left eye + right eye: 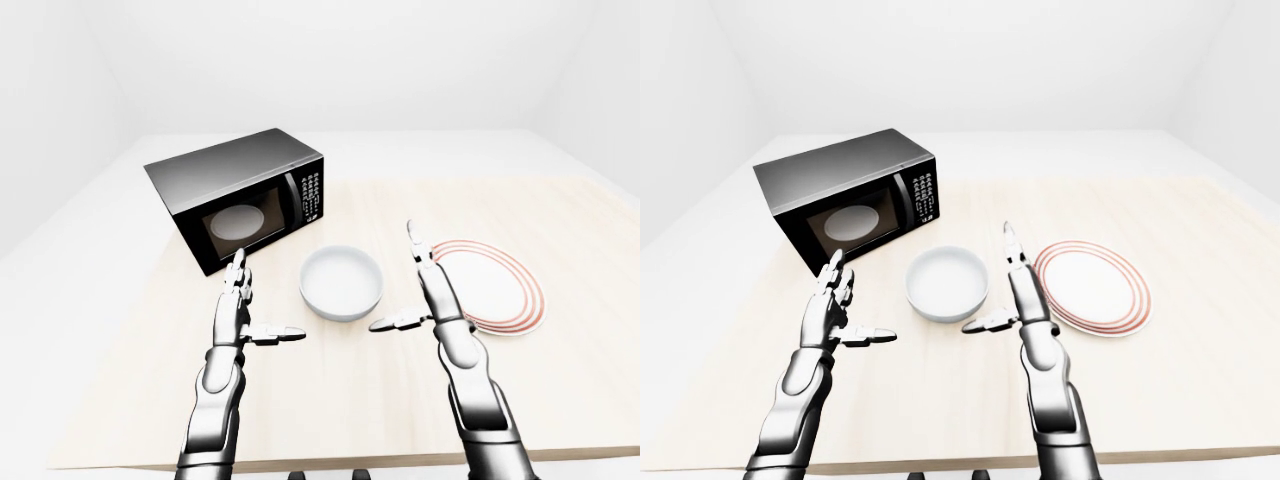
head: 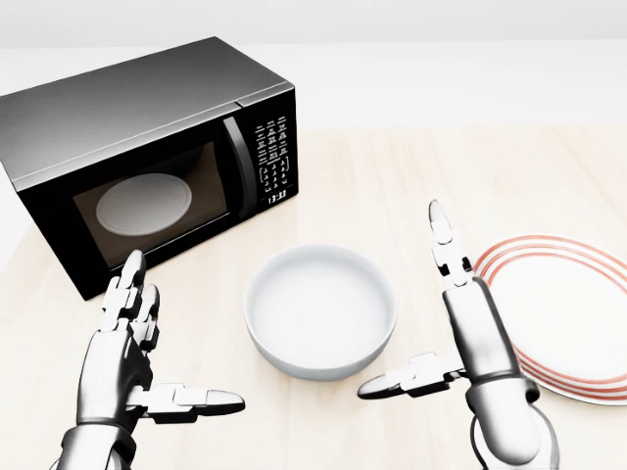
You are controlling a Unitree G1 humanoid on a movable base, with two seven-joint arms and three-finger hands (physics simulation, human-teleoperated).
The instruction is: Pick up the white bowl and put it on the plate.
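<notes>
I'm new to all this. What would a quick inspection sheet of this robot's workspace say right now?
Surface: pale wooden table.
Job's things: white bowl, empty and upright, between the hands; plate with red rings at the head view's right, bare.
Clutter: black microwave, door shut, at upper left.
Hands: left hand and right hand open, apart from the bowl.
Cables: nothing seen.
Surroundings: plain white walls.

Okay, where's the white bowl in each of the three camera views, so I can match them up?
Left-eye view: white bowl just right of centre, between the two hands.
Head view: bowl in the lower middle, large.
Right-eye view: bowl slightly left of centre.
Shared landmark: the black microwave stands up and to the left of the bowl in every view, with the red-ringed plate to the bowl's right.
</notes>
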